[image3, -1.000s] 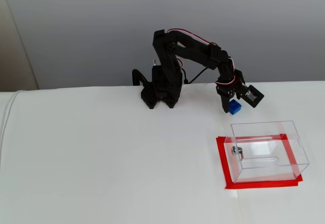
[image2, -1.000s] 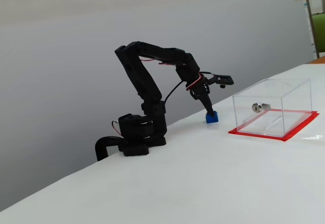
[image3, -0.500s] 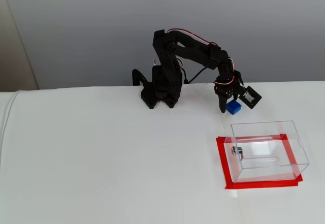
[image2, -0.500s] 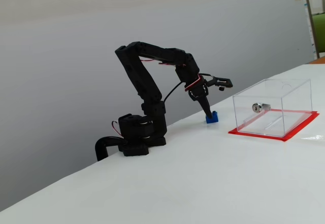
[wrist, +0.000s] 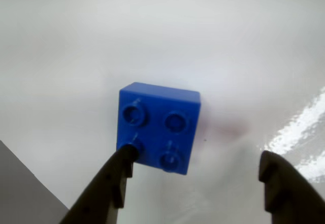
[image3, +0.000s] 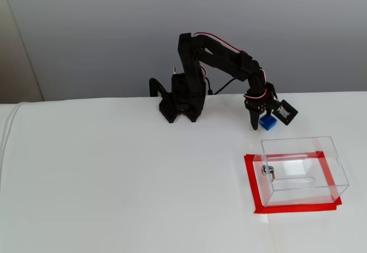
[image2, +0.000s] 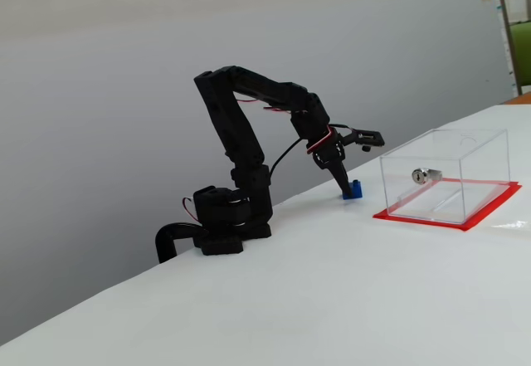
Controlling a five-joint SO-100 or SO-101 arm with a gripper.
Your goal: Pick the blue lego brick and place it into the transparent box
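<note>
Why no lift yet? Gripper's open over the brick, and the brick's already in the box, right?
Not in the box. In the fixed view the brick sits on the table, outside the box. The gripper is open over it, as the wrist view shows.

The black arm (image2: 241, 125) rose from its base (image3: 180, 101), bent at the elbow and reached forward and down, its wrist tipped so the gripper (wrist: 195, 170) pointed at the desk with the jaws spread wide apart, one dark fingertip (wrist: 122, 165) low at each side in the wrist view.
</note>
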